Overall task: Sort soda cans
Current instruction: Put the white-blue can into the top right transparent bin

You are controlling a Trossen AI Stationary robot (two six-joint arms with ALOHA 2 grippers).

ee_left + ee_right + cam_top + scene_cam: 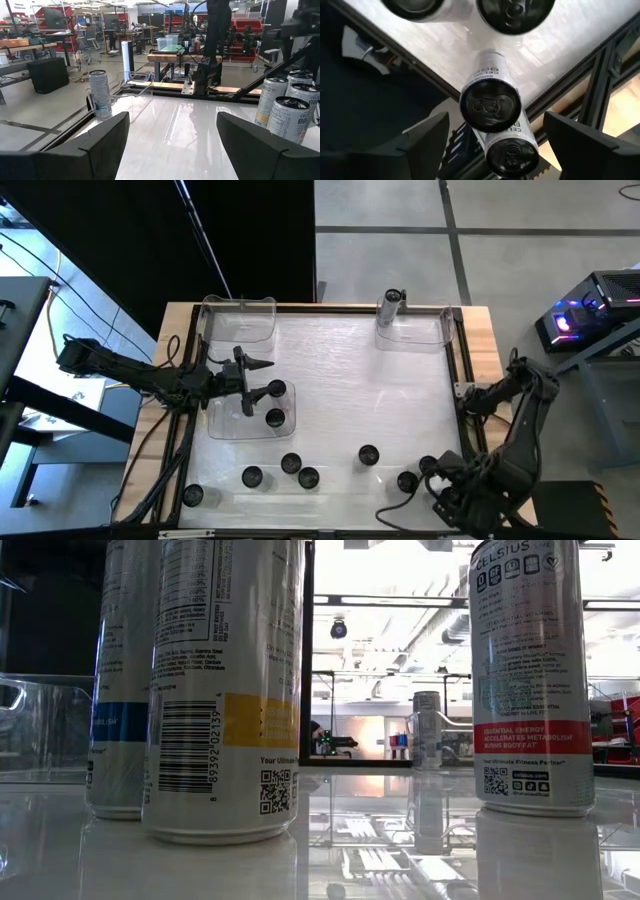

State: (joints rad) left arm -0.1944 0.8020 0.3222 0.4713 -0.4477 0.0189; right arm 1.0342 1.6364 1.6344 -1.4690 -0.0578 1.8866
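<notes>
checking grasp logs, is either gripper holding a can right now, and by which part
Nothing is held. The left gripper is open over the left-side tray; the right gripper is open above soda cans at the near right edge.

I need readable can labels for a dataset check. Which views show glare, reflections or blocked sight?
Low view: the glossy table mirrors the cans, bright ceiling lights wash out the background, and the near barcode can hides much behind it. High view: only can tops show. Right wrist view: cans seen end-on, labels mostly hidden.
</notes>
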